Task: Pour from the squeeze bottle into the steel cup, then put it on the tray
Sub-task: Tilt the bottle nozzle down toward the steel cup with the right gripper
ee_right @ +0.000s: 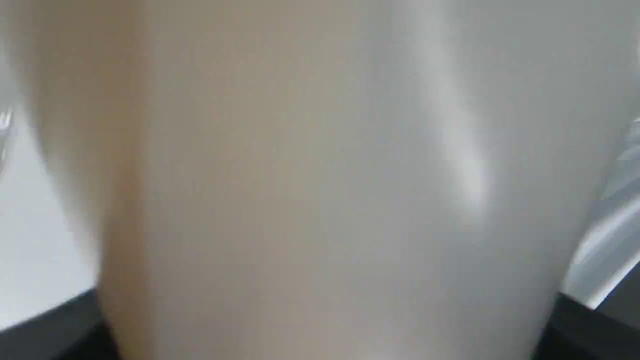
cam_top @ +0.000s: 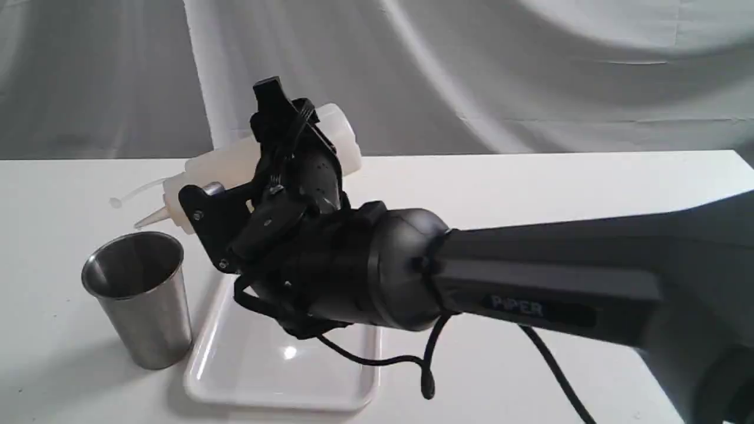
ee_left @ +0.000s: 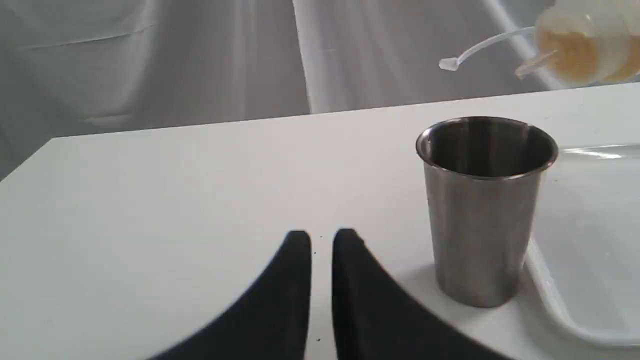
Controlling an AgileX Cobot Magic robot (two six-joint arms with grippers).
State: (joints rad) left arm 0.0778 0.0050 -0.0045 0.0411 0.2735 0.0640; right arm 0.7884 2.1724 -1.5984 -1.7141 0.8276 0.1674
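My right gripper (cam_top: 277,159) is shut on the squeeze bottle (cam_top: 230,168), which hangs tilted in the air with its nozzle pointing down-left above the steel cup (cam_top: 141,297). The nozzle tip is near the cup's rim, just behind it; no stream shows. Orange-yellow liquid shows at the squeeze bottle's (ee_left: 585,47) nozzle end, and its cap strap sticks out sideways. The squeeze bottle's body (ee_right: 320,180) fills the right wrist view. The steel cup (ee_left: 485,210) stands upright beside the white tray (cam_top: 277,359). My left gripper (ee_left: 321,240) is held well above the table left of the cup, its fingers nearly together with nothing between them.
The tray (ee_left: 590,250) lies right beside the cup, under the right arm. A white table (cam_top: 530,188) carries everything, with grey cloth draped behind it. A loose black cable (cam_top: 424,365) hangs from the right arm over the tray's edge.
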